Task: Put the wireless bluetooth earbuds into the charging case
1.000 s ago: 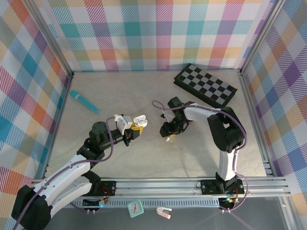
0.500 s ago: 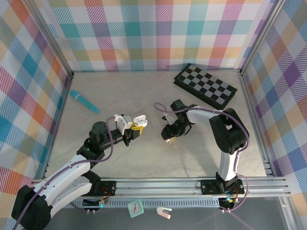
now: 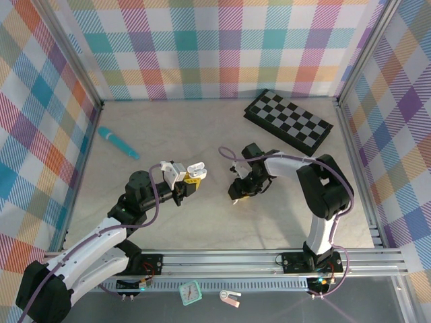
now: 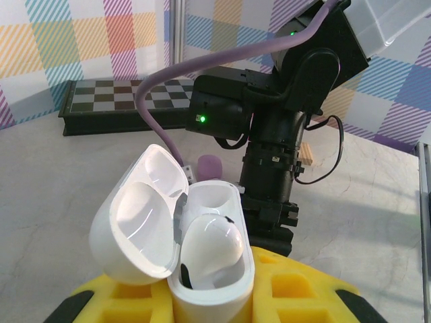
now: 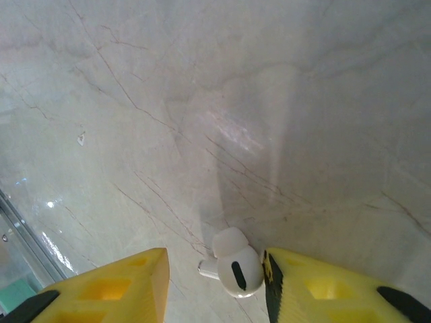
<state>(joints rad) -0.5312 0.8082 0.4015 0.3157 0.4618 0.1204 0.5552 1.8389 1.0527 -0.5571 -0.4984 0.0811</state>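
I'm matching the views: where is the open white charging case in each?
Top external: charging case, left of centre, held in the left pincer.
Left wrist: charging case at bottom centre, lid open.
Shared landmark: the chessboard, upper right from above, upper left at the wrist.

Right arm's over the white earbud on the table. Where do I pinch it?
Probably the rounded body of the white earbud, pinched across its sides from straight above. It lies flat on the table, close against one finger of the open right gripper, so centre over it first.
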